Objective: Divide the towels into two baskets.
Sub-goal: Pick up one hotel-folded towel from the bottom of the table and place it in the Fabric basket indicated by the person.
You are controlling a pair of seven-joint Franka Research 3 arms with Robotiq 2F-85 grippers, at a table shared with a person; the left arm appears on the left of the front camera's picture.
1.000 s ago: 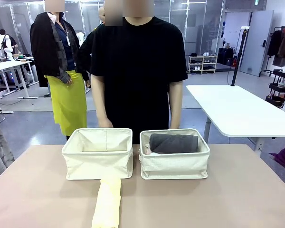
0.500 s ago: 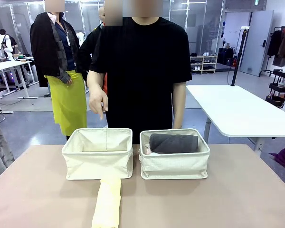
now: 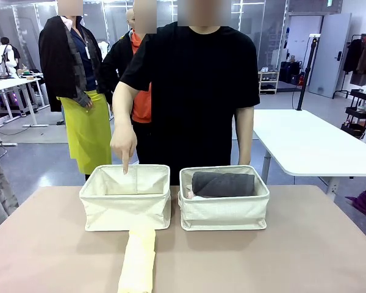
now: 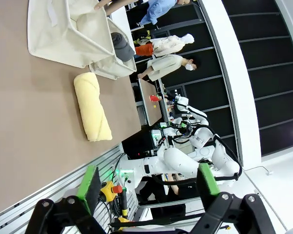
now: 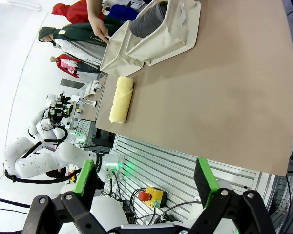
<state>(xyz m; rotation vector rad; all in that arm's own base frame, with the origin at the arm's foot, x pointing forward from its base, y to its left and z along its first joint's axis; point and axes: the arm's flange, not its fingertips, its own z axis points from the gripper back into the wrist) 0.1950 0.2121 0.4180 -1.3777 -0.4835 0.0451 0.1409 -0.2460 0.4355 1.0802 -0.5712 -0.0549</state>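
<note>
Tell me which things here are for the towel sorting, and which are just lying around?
For the job: yellow towel, grey towel, left basket, right basket.

Just around: white side table, shelf at the back, clothes rack.

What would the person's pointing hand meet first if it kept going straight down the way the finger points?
The hand points down into the left basket, fingertip just above its far rim. Going straight on, it would likely meet the inside of that basket, the far wall or the floor; depth is unclear.
</note>
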